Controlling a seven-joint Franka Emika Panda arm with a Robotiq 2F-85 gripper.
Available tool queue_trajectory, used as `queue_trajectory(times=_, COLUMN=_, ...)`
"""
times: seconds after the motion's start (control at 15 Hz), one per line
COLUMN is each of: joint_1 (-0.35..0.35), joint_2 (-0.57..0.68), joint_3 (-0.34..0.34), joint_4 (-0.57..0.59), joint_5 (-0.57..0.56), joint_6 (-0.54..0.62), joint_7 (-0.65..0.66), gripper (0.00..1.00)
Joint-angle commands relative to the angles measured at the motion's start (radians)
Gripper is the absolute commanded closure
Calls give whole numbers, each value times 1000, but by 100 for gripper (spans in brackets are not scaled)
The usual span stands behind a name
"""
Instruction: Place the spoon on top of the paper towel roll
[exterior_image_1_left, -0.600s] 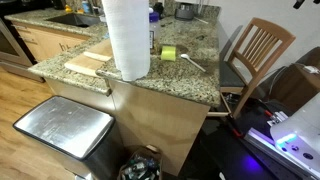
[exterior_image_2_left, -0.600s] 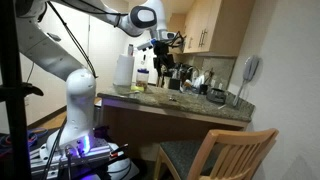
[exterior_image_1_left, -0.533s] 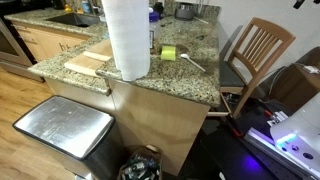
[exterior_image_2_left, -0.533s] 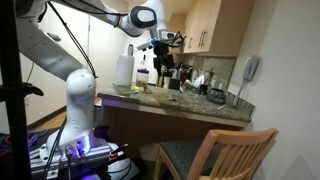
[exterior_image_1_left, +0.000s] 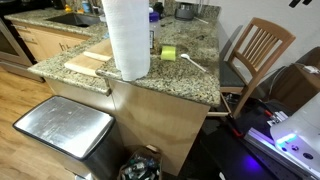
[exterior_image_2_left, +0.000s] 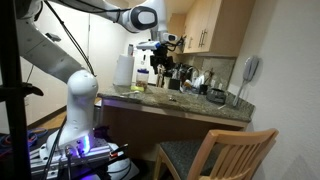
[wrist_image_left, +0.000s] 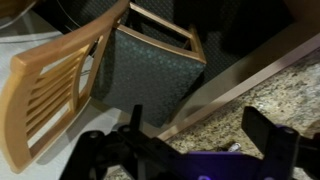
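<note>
The paper towel roll (exterior_image_1_left: 128, 38) stands tall and white at the counter's near corner; it also shows in an exterior view (exterior_image_2_left: 124, 70). The spoon (exterior_image_1_left: 191, 63) lies flat on the granite to the right of a yellow-green cylinder (exterior_image_1_left: 169, 53). My gripper (exterior_image_2_left: 160, 45) hangs high above the counter, open and empty. In the wrist view its two dark fingers (wrist_image_left: 197, 135) spread wide over the counter edge. A small pale tip (wrist_image_left: 234, 146) shows between them; I cannot tell if it is the spoon.
A flat wooden board (exterior_image_1_left: 88, 63) lies left of the roll. A wooden chair (exterior_image_1_left: 255, 50) stands by the counter's end, also in the wrist view (wrist_image_left: 60, 85). A steel bin (exterior_image_1_left: 65, 130) sits below. Bottles and kitchenware (exterior_image_2_left: 185, 80) crowd the counter's back.
The arm has shifted only slightly. The spoon, roll and cylinder have not moved.
</note>
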Motion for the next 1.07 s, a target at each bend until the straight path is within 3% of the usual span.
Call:
queue_trajectory(times=0.0, joint_1=76, joint_2=-34, joint_3=-90, joint_4=13, joint_5=73, joint_6=-24, joint_7=-172, gripper=0)
queue_trajectory(times=0.13, joint_1=111, joint_2=-45, joint_3=-132, joint_4=14, joint_5=84, joint_6=-27, joint_7=-277, gripper=0)
queue_trajectory(times=0.2, joint_1=69, joint_2=-33, joint_3=-88, joint_4=5, joint_5=69, joint_6=-8, joint_7=-193, gripper=0)
queue_trajectory(times=0.4, joint_1=94, joint_2=-41, joint_3=-119, joint_4=4, joint_5=76, joint_6=-7, joint_7=-252, gripper=0)
queue_trajectory(times=0.47, joint_1=100, joint_2=-34, joint_3=-120, joint_4=25, joint_5=89, joint_6=-74, joint_7=-254, gripper=0)
queue_trajectory(times=0.6, joint_1=145, joint_2=-47, joint_3=-163, joint_4=47, joint_5=94, joint_6=-168, joint_7=-378, gripper=0)
queue_trajectory(times=1.0, joint_1=192, joint_2=-41, joint_3=-233, joint_4=97, joint_5=119, joint_6=-280, joint_7=-688, gripper=0)
